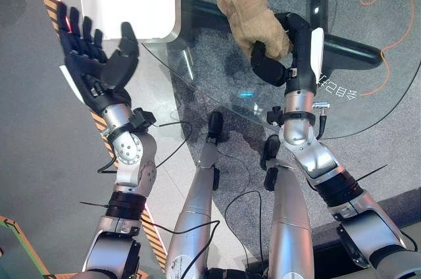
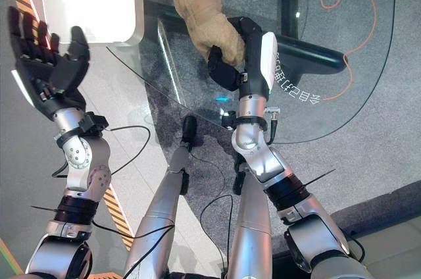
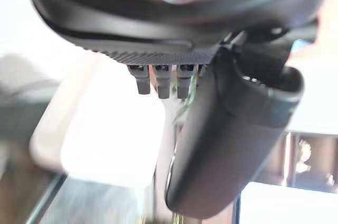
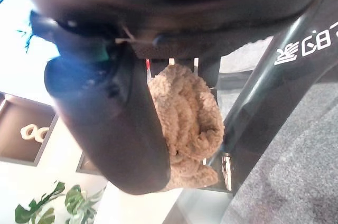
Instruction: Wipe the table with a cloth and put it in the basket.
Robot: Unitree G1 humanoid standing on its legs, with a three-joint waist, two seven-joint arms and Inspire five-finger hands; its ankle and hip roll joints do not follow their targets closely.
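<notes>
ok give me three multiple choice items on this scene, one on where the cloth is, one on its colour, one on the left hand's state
1. Where is the cloth?
A. in the right hand, over the glass table
B. on the floor
C. in the left hand

2. What colour is the cloth?
A. blue
B. tan
C. white

3. How is the left hand?
A. shut on the cloth
B. curled into a fist
C. open, fingers straight, holding nothing

Answers:
1 A, dark fingers curl round the cloth's lower end.
2 B, it looks tan in the eye views and the right wrist view.
3 C, it is raised beside the table with spread fingers.
</notes>
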